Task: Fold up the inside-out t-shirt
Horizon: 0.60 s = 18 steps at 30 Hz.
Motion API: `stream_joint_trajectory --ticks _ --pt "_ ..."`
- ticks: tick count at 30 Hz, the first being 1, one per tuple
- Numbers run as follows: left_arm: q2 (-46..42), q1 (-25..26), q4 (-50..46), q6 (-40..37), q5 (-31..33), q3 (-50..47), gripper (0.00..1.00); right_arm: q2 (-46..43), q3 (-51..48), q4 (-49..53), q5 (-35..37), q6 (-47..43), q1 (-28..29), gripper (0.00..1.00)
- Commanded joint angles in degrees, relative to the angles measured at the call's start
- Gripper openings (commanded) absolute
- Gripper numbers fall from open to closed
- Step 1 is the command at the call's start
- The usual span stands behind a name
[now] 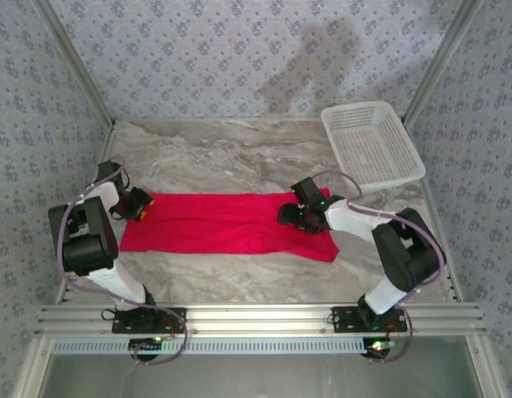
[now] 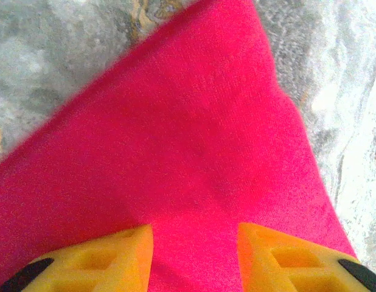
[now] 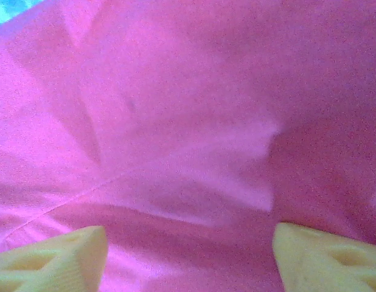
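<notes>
Found left gripper point(image 2: 194, 237) partly spread, nothing pinched, low over left end of the inside-out t-shirt point(image 1: 227, 222); forearm folded back toward lower left of frame. Found right gripper point(image 3: 191, 237) spread wide above the right end, wrist angled left, elbow bent at lower right. Noted garment flat across middle of the table point(image 1: 239, 157).

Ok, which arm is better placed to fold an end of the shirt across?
Left, I'd say. The left gripper sits at the t-shirt's left end, with cloth between its spread fingers. The right gripper hangs open above the cloth, inward from the right end.
</notes>
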State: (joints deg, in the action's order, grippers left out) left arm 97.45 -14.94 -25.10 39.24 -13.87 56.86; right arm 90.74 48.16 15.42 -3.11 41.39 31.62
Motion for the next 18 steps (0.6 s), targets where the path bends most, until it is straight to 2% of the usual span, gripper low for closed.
stream_joint_trajectory --ticks 1,4,8,11,18 --pt "-5.4 3.4 -2.7 -2.2 5.7 2.8 0.43 -5.3 2.8 15.0 5.4 -4.8 -1.1 0.87" --pt "-9.0 7.6 -3.5 -3.3 8.6 2.9 0.45 -7.2 4.7 18.8 9.0 -7.7 -3.3 0.95" --pt "-13.5 10.3 -1.2 -3.7 8.4 0.4 0.45 -5.8 4.9 22.9 10.3 -10.1 -9.3 0.97" --pt "-16.8 10.5 0.6 -3.5 8.6 -2.0 0.45 -3.9 4.3 22.7 8.2 -10.7 -12.8 0.97" --pt "-18.7 10.4 0.3 -3.8 7.0 -3.3 0.45 1.7 5.8 19.3 8.0 -12.2 -11.9 0.93"
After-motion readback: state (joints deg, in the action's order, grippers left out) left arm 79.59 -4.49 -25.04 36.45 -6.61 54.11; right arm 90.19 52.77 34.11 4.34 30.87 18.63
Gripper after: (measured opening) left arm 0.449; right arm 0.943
